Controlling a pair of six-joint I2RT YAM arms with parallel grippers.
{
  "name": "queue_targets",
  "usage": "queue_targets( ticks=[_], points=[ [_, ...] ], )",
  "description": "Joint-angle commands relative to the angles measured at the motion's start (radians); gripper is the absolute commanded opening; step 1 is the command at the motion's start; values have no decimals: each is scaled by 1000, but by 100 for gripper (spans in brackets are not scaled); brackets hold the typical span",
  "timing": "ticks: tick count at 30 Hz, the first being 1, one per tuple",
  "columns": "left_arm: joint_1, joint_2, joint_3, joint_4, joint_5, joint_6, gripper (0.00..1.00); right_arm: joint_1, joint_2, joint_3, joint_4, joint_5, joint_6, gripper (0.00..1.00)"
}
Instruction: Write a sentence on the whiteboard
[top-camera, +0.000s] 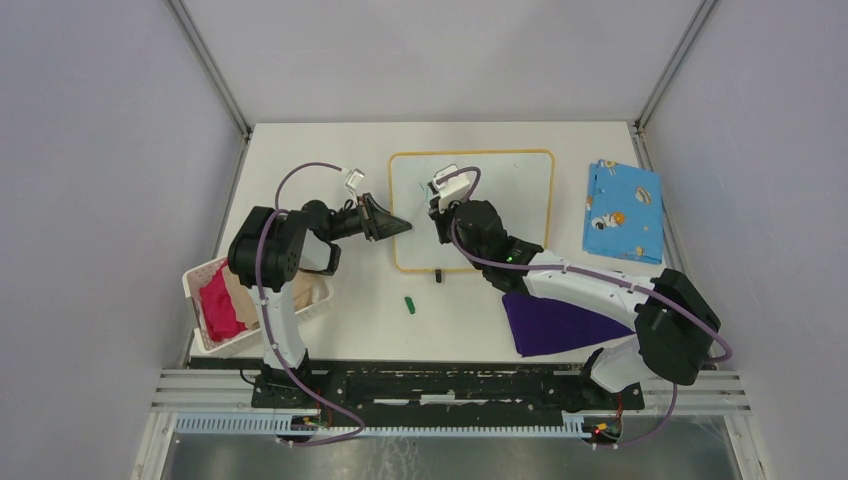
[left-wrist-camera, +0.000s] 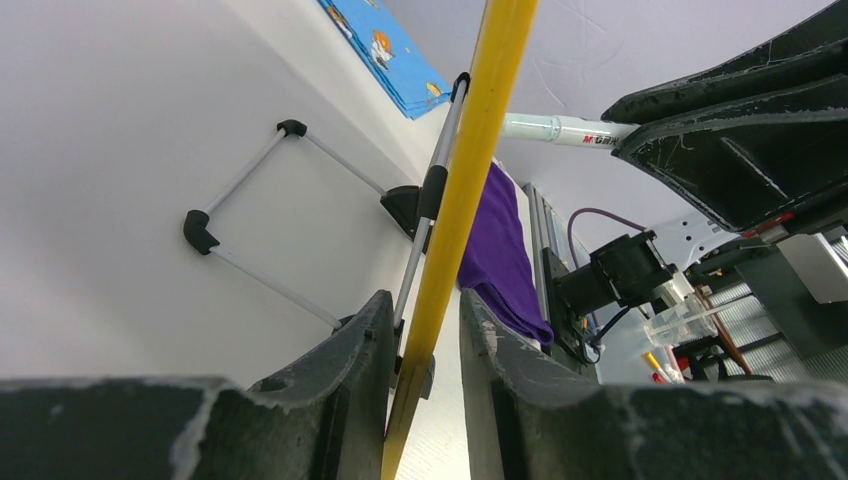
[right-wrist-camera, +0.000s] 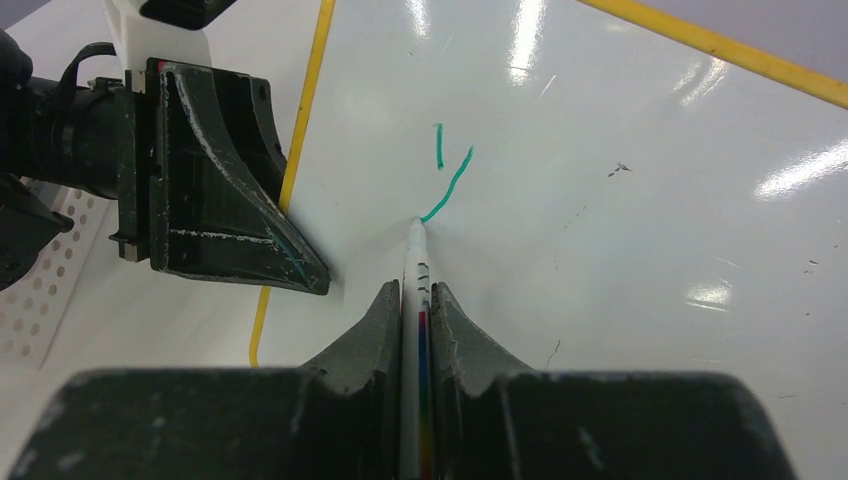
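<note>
The whiteboard (top-camera: 510, 200), glossy white with a thin yellow-orange rim, lies at the middle back of the table. My left gripper (top-camera: 400, 226) is shut on its left edge; in the left wrist view the fingers straddle the yellow rim (left-wrist-camera: 470, 150). My right gripper (top-camera: 440, 208) is shut on a white marker (right-wrist-camera: 417, 270) over the board's left part. The marker tip touches the board surface (right-wrist-camera: 650, 250). Of the sentence, only two short green strokes (right-wrist-camera: 447, 180) show, just beyond the tip. The left gripper's fingers (right-wrist-camera: 225, 200) show beside them.
A blue patterned cloth (top-camera: 622, 210) lies at the right of the board. A purple cloth (top-camera: 555, 325) lies under the right arm. A white basket (top-camera: 192, 300) holding a pink cloth stands at the front left. A small green cap (top-camera: 409, 304) lies in front of the board.
</note>
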Motion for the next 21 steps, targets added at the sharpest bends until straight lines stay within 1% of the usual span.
queue_targets(
  ticks=[1,6,13,17,21],
  points=[
    [-4,-10,13,209,5,-25,36,7,-4,8,20,-28,18,0],
    [-4,-10,13,208,5,-25,33,25,25,46,20,-34,19,0],
    [-4,-6,14,208,5,-28,32,38,45,88,20,-50,31,0],
    [-4,-6,14,208,5,-28,31,39,-1,76,23,-46,32,0],
    [-4,-8,15,209,5,-30,31,33,-74,39,39,8,10,0]
  ],
)
